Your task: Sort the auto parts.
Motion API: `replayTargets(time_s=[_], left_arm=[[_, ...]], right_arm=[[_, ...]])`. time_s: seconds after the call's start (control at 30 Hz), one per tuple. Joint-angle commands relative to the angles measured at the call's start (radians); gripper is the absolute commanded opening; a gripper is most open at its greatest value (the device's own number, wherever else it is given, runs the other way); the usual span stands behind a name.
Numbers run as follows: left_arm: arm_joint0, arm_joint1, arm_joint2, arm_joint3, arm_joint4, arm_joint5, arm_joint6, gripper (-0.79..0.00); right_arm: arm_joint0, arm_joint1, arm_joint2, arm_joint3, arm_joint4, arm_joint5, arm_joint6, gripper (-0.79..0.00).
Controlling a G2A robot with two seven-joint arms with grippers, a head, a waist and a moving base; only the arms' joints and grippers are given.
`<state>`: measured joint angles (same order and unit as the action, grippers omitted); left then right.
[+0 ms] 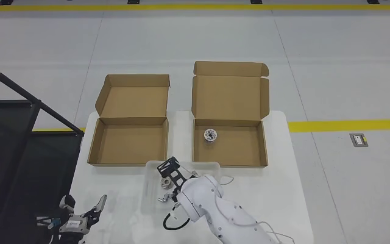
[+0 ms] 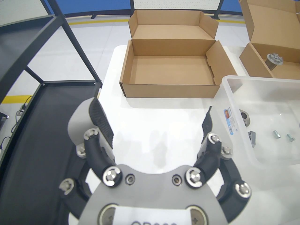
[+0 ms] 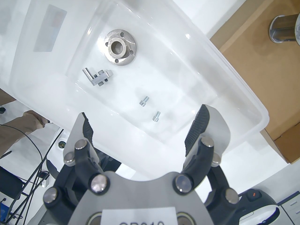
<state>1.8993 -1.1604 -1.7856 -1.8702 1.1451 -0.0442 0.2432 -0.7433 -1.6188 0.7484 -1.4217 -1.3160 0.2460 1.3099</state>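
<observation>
L fingers (image 2: 100, 120) wide, empty, over table (image 2: 164, 113); R fingers (image 3: 196, 125) wide, empty, above clear bin (image 3: 225, 80).

The left gripper (image 2: 152, 108) hangs over the white table (image 2: 164, 127), fingers spread wide. Taking straight ahead of the fingers as 12 o'clock, an open cardboard box (image 2: 168, 91) sits at 12. At 2 o'clock a second cardboard box (image 2: 254, 66) holds a flanged metal part (image 2: 274, 59). At 3 o'clock, just beside one fingertip, a clear plastic bin (image 2: 230, 87) contains a flange ring (image 2: 246, 118), a small metal block (image 2: 252, 138) and two small bolts (image 2: 277, 134). A black metal rack (image 2: 35, 122) stands at 9 to 10 o'clock.
</observation>
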Motion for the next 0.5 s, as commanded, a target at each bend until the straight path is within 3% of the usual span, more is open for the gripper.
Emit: replayTargets(time_s=[0.0,0.2,0.27,0.33,0.4,0.47], left_arm=[[0.0,0.0,0.0,0.0,0.0,0.0,0.0,0.0],[0.0,0.0,0.0,0.0,0.0,0.0,0.0,0.0],[0.0,0.0,0.0,0.0,0.0,0.0,0.0,0.0],[0.0,0.0,0.0,0.0,0.0,0.0,0.0,0.0],[0.0,0.0,0.0,0.0,0.0,0.0,0.0,0.0],[0.0,0.0,0.0,0.0,0.0,0.0,0.0,0.0]], right_arm=[[0.001,-0.008,0.008,0.026,0.029,0.046,-0.028,0.0],[0.013,-0.037,-0.025,0.114,0.019,0.15,-0.049,0.0],[0.021,-0.047,-0.04,0.142,0.01,0.183,-0.049,-0.055],[0.024,-0.057,-0.053,0.167,-0.003,0.217,-0.046,-0.256],[0.027,-0.066,-0.063,0.186,-0.018,0.253,-0.043,-0.231],[0.027,-0.074,-0.066,0.199,-0.019,0.274,-0.04,-0.265]])
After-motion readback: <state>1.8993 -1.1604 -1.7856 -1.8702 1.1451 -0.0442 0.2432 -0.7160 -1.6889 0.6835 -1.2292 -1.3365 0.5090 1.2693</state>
